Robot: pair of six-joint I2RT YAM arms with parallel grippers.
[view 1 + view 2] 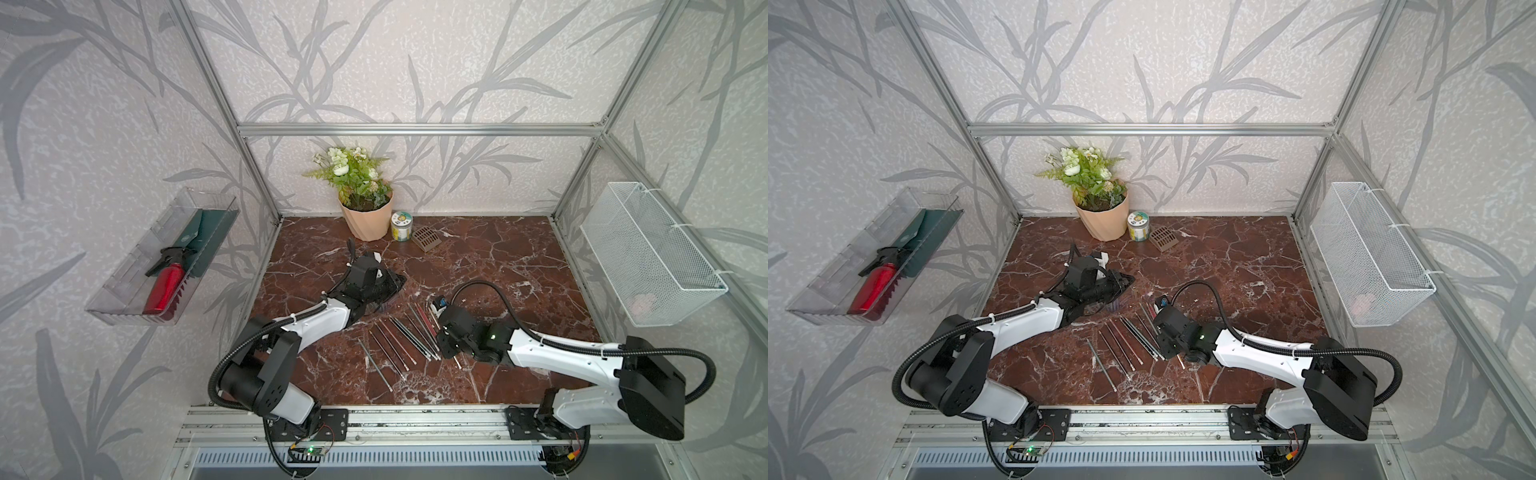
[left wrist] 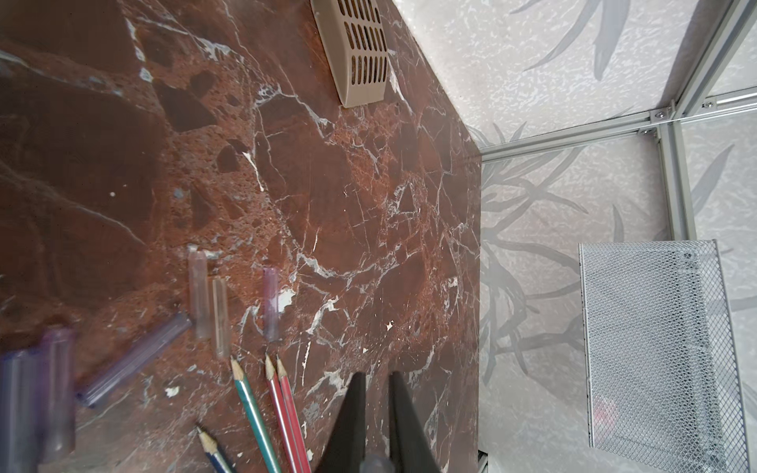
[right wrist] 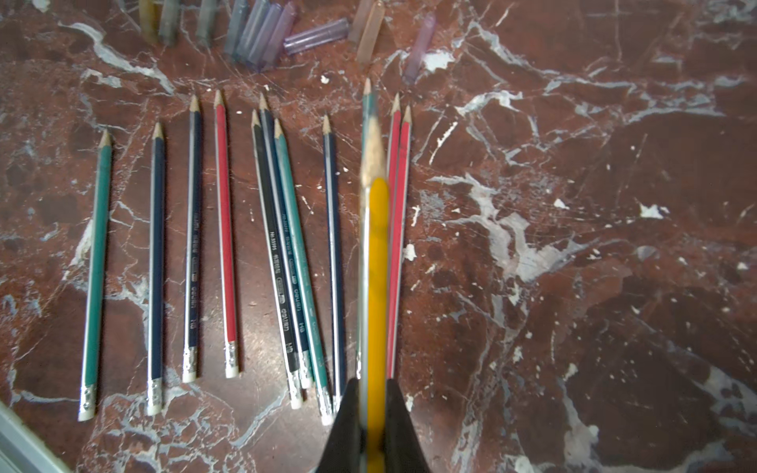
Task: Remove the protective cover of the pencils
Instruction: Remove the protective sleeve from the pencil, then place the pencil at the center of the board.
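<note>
Right hand (image 3: pixel 370 383) pinches the yellow pencil (image 3: pixel 377 266), its tip bare. Lay it flat and parallel beside the eleven pencils (image 3: pixel 225 229) on the bench (image 3: pixel 573 286) below before letting go. Left hand (image 2: pixel 377 374) is nearly pressed together on what looks like a cap (image 2: pixel 377 465). About eleven loose caps (image 3: pixel 315 37) lie beyond the pencil tips.
</note>
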